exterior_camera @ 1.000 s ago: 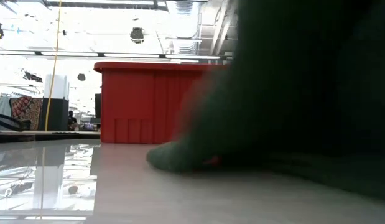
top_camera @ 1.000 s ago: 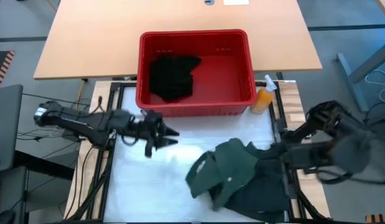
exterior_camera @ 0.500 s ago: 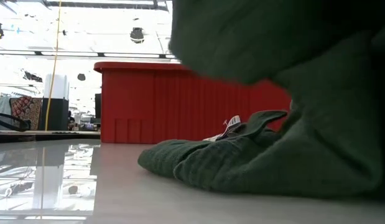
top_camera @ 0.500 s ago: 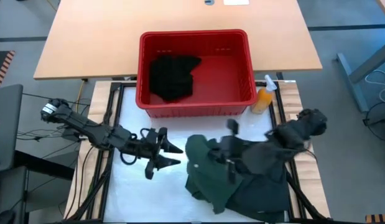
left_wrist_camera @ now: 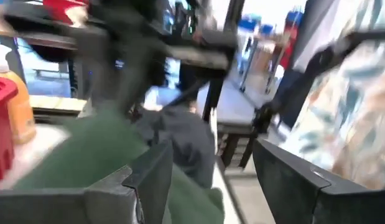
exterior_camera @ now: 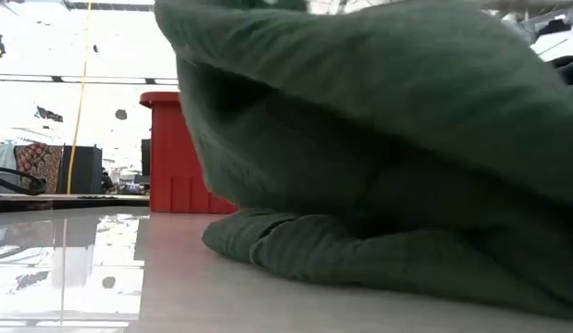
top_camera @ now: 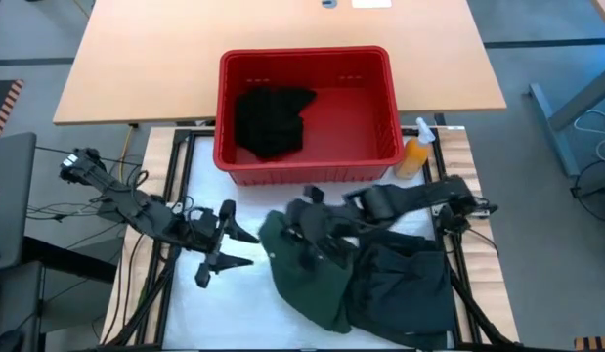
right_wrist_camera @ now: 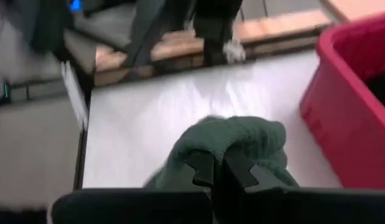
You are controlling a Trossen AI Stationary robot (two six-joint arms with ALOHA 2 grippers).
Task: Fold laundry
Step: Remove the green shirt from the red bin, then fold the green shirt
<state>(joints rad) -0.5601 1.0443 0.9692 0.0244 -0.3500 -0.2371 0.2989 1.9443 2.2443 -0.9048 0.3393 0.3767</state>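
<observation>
Evidently a dark green garment [top_camera: 307, 279] is being dragged across the white table [top_camera: 243, 303] so that it can be spread for folding: a fold of it is pinched between the closed fingers of the right gripper [top_camera: 304, 242], seen in the high view near the table's centre, and bunched green cloth is seen pressed between those fingers in the right wrist view. The rest of the garment trails toward 5 o'clock, onto a darker teal garment [top_camera: 405, 288]. At 9 o'clock the left gripper [top_camera: 229, 246] is held with its fingers spread wide and nothing between them, probably readied for taking the near edge. A black garment [top_camera: 271, 119] is left in the red basket [top_camera: 380, 68] at 12 o'clock, apparently waiting its turn.
</observation>
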